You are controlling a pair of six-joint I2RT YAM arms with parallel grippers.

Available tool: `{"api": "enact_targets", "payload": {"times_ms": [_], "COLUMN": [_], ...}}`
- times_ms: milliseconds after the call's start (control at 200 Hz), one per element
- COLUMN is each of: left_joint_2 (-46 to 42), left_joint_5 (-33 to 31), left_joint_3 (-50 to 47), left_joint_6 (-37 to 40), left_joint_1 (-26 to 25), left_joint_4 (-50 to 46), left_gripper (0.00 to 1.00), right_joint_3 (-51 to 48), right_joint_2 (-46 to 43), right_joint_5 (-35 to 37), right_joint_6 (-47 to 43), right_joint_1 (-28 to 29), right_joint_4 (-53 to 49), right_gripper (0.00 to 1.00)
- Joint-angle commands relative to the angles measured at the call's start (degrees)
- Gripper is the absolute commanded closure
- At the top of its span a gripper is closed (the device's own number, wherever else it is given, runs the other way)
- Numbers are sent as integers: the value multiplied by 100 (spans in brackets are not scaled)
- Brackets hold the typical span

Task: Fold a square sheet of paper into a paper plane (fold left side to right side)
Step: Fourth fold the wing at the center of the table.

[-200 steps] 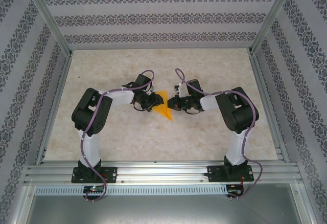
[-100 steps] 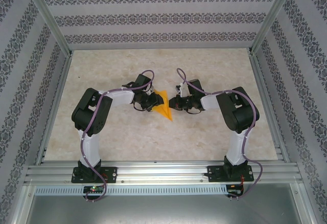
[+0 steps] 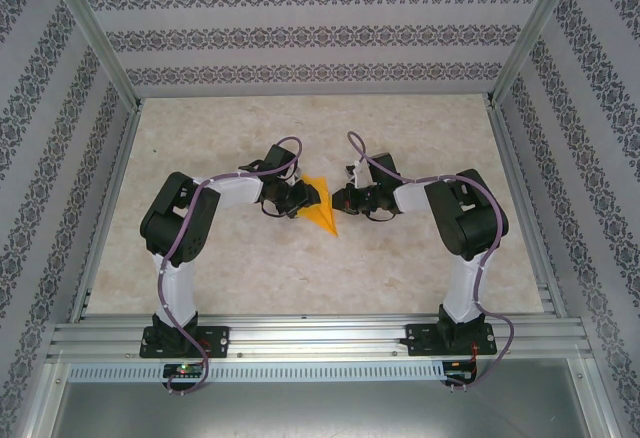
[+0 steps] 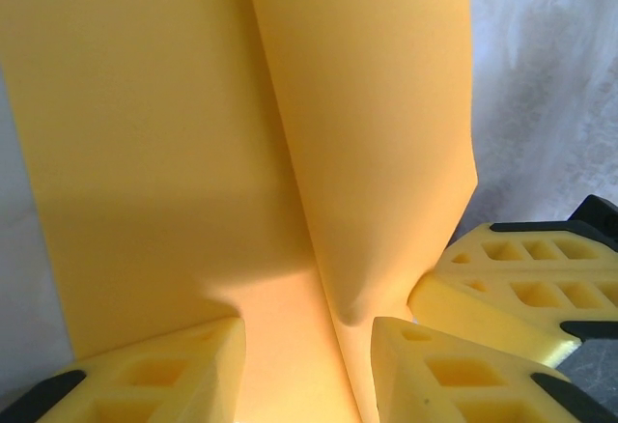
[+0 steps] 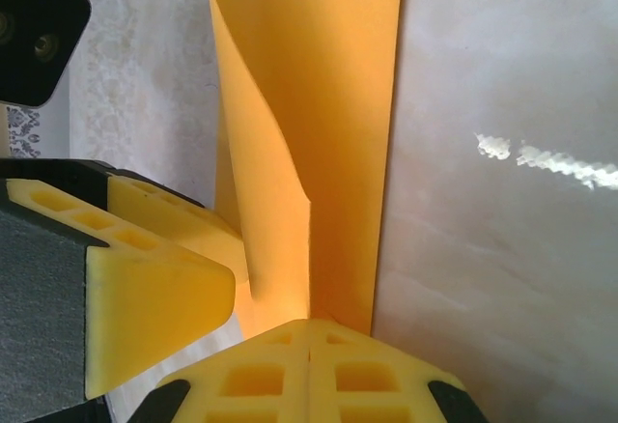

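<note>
- Near the middle of the worktop (image 3: 250, 278), seen from above, lies the paper plane (image 3: 322, 216). It is bright orange and folded to a narrow shape, its point aimed at the lower right of the frame.
- The left gripper (image 3: 305, 196) sits on the paper's left edge. In its wrist view the jaws stand part-way apart, straddling a raised fold of the orange sheet rather than clamping it.
- The right gripper (image 5: 309, 331) meets the paper from the right of the overhead frame. Its jaws are pressed together, tips touching the near end of the crease — whether any paper is nipped between them I cannot tell.
- The two grippers face each other just beside one another, the paper between and beneath them.
- In the right wrist view one flap stands up off the worktop and curls over.
- Patterned walls (image 3: 300, 38) close in the worktop on three sides — a metal rail (image 3: 320, 333) crosses the bottom of the frame.
</note>
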Motion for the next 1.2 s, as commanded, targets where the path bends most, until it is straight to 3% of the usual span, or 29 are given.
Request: {"api": "enact_targets", "payload": {"times_ms": [0,1194], "left_joint_2": [228,229], "left_joint_5": [-240,-215], "left_joint_3": [-75,-83], "left_joint_6": [134,134], "left_joint_1": [-97,-107], "left_joint_4": [-207,-187], "left_gripper": [58,59], "right_joint_3": [146,496], "right_joint_2": [55,285], "right_joint_5": [110,389], "right_joint_6": [-200,-505], "right_joint_1": [-37,76], "right_joint_4": [-149,-840], "right_gripper": [100,100]}}
